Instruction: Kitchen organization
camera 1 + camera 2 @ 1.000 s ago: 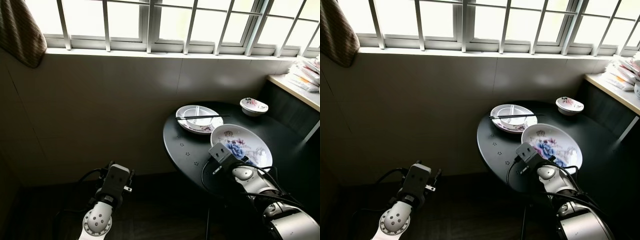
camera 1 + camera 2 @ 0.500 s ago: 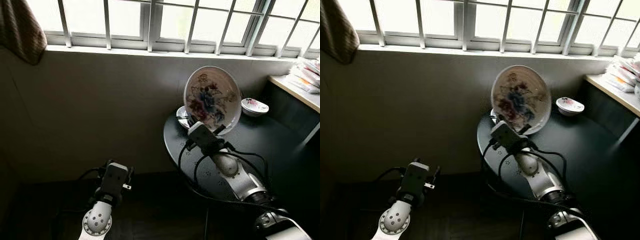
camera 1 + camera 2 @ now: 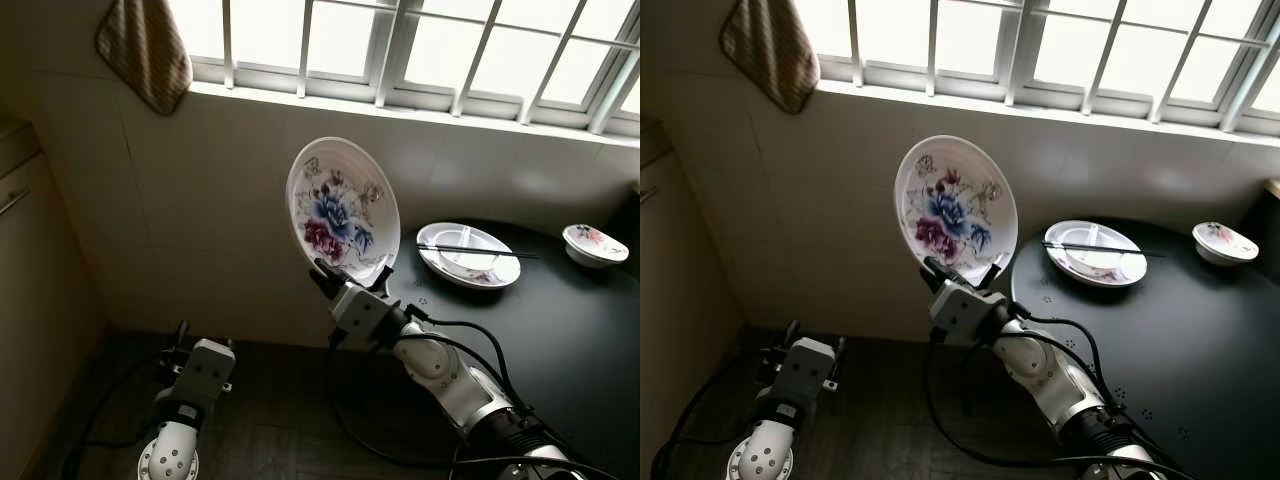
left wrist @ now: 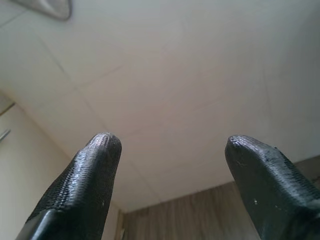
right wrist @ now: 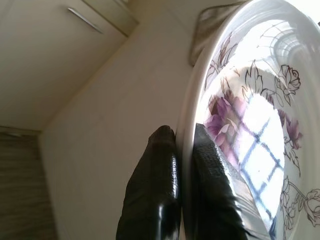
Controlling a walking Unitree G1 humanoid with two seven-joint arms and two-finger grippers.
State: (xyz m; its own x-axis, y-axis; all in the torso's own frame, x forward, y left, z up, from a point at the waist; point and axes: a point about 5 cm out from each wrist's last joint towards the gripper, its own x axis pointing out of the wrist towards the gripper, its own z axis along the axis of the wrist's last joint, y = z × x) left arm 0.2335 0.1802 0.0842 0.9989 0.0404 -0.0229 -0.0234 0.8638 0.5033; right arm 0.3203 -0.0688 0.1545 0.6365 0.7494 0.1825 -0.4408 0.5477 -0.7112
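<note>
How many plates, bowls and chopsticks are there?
Plates: 2, the flowered plate in the right pincer and the plate on the table
Bowls: 2, one on the table's plate and one by itself
Chopsticks: 1 pair
Total: 5

Barred window (image 3: 420,45) floods a pale tiled wall (image 3: 230,190) — dark wood floor (image 3: 280,420), round black table (image 3: 560,330).
</note>
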